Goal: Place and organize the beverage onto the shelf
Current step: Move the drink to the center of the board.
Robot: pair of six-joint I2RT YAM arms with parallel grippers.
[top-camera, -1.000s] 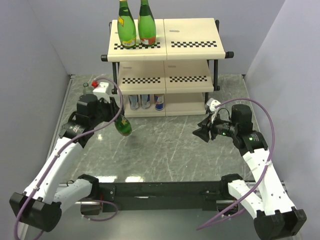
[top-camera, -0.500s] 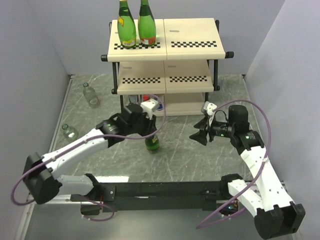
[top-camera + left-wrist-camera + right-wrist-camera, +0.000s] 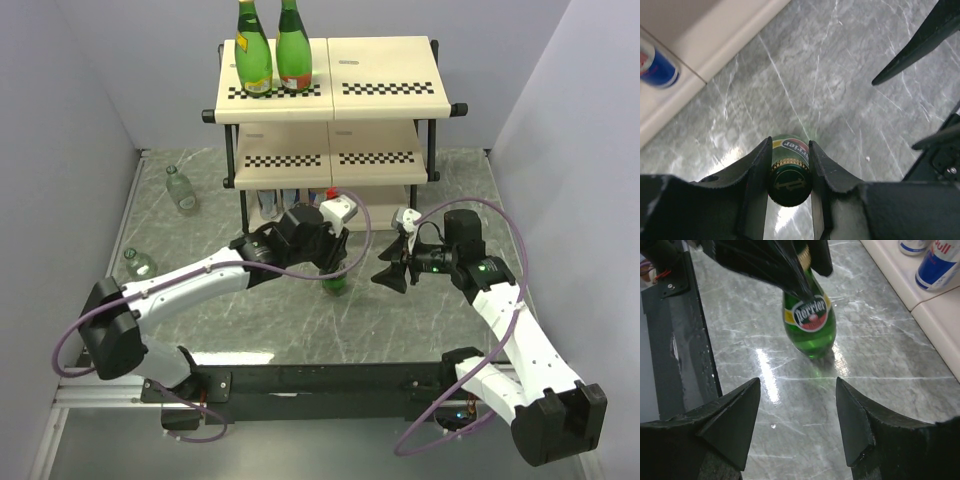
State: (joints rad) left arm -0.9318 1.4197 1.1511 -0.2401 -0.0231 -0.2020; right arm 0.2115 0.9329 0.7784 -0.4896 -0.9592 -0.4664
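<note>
Top external view gives us the left arm stretched long and low from its base toward the front of the shelf (image 3: 330,95), its wrist turned down just in front of the shelf's bottom tier. The left gripper (image 3: 336,262) is clamped on the neck of a green bottle (image 3: 337,283), which hangs upright below it, in front of the shelf near its middle. From the left wrist view we look straight down on the bottle's cap, with a finger pressed to each side of the neck. We cannot tell whether the bottle's base touches the desk (image 3: 300,325) or sits just above it.

We see the right arm bent at the elbow, its forearm running diagonally forward and to the left, toward the shelf. The right gripper (image 3: 386,273) points sideways at the bottle, apart from it. The right wrist view shows its jaws spread wide with only bare desk between them, the bottle standing beyond the tips.

On the shelf's top tier, at the left end, stand two green bottles (image 3: 272,50). Several cans (image 3: 290,203) stand on the bottom tier, left half. Two clear bottles (image 3: 180,188) are on the desk left of the shelf, one farther forward than the other.
</note>
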